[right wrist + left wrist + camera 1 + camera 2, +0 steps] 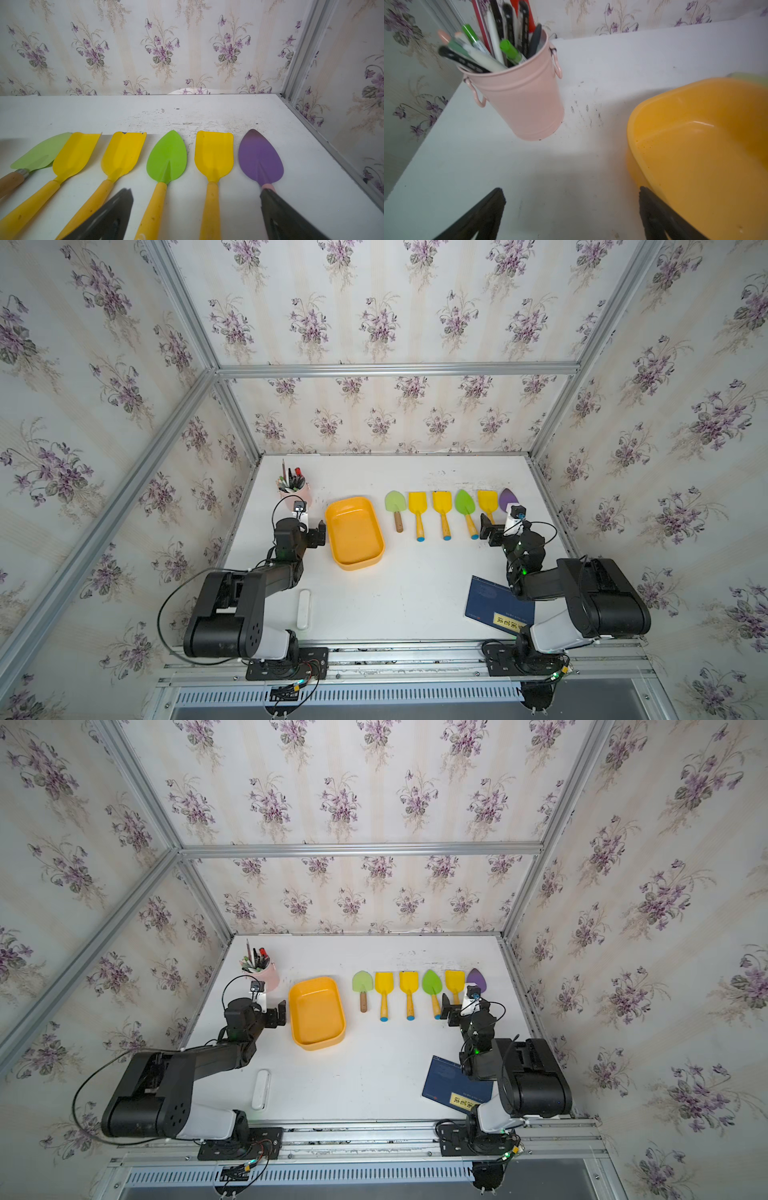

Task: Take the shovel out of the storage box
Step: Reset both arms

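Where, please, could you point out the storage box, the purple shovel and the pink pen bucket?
storage box [354,533]: in a top view, bare inner floor.
purple shovel [260,158]: right wrist view, middle of blade.
pink pen bucket [521,104]: left wrist view, side wall.

Bright, even light; soft shadows on the table [415,593]. A glare streak marks the storage box [664,112]; the pens [481,58] look blurred.

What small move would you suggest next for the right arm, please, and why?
Probably raise the right gripper straight up and away. The storage box looks empty, the row of shovels lies on the table beside it, and the open jaws frame the handles of the bright green shovel and a yellow shovel, so a vertical lift seems least likely to nudge them.
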Available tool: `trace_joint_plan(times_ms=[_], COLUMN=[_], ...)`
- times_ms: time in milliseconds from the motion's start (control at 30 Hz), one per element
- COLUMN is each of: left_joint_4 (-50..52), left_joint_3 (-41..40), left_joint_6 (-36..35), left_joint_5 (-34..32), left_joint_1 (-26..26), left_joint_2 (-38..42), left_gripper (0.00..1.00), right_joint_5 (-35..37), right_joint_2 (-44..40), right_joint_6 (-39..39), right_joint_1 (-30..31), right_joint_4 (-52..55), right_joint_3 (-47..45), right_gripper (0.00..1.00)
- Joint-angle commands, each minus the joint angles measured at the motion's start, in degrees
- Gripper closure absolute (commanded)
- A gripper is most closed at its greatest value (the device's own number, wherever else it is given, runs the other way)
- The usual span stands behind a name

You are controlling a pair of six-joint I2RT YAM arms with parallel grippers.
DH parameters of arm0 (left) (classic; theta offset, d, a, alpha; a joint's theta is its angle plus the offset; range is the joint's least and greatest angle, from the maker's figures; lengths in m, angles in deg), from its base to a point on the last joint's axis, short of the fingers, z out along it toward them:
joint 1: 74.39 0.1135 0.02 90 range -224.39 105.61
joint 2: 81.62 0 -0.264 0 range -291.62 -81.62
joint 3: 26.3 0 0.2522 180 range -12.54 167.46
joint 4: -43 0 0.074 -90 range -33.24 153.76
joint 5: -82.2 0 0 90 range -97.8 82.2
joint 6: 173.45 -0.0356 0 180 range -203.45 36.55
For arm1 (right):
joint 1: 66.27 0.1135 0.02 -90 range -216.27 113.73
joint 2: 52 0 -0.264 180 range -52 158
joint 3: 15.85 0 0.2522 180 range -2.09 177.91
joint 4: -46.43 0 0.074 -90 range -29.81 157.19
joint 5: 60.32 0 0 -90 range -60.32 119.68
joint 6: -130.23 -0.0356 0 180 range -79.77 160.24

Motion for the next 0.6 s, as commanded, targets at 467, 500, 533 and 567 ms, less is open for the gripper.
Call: trace_joint_plan(times_ms=[467, 500, 533, 567], left_joint_4=[-0.25, -0.27, -0.25, -0.29], left_joint_3=[3.01, 3.01, 3.01, 2.97], left_joint_6=[-0.59, -0.55, -0.55, -0.6], left_joint_5=[1.32, 1.32, 1.33, 1.32], left_joint_1=[0.14, 0.12, 0.12, 0.13], left_joint_2=[-1.17, -1.17, -1.16, -1.16], left_gripper=[0.0, 0.0, 0.0, 0.0], right_joint_5=[2.72, 2.72, 2.72, 2.72], right_joint_2=[0.45, 0.41, 0.31, 0.05], right_joint_6=[-1.04, -1.04, -1.06, -1.04], right_joint_1=[0.08, 0.08, 0.08, 0.08], right_joint_4=[-1.1, -1.09, -1.13, -1.26], right_joint_3=[0.58, 0.6, 0.4, 0.26], right_gripper=[0.0, 0.0, 0.0, 0.0])
